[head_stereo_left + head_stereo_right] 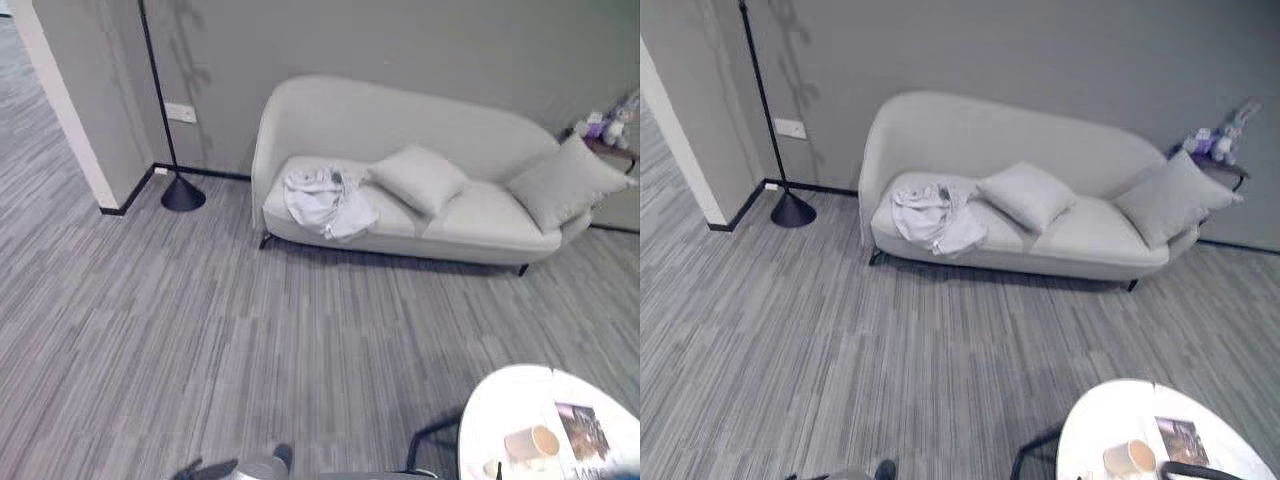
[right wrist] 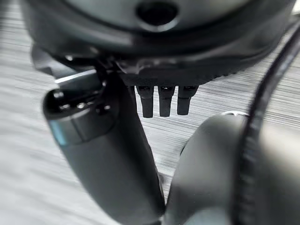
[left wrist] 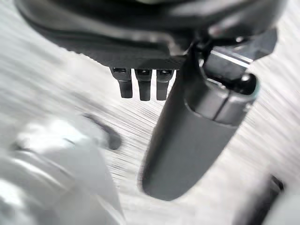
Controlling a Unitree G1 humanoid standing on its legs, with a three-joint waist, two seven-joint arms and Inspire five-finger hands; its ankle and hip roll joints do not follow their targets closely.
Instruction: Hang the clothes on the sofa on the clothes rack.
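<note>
Your clothes lie untouched on the sofa. Left hand and right hand hang relaxed, empty. All hanging remains.

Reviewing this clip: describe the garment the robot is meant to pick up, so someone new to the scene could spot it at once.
Find the pale sofa against the grey wall. On its seat at the end nearest the black floor lamp lies a crumpled whitish garment, one edge hanging over the front. Unlike the two smooth, plump cushions further along, it is wrinkled and flat.
</note>
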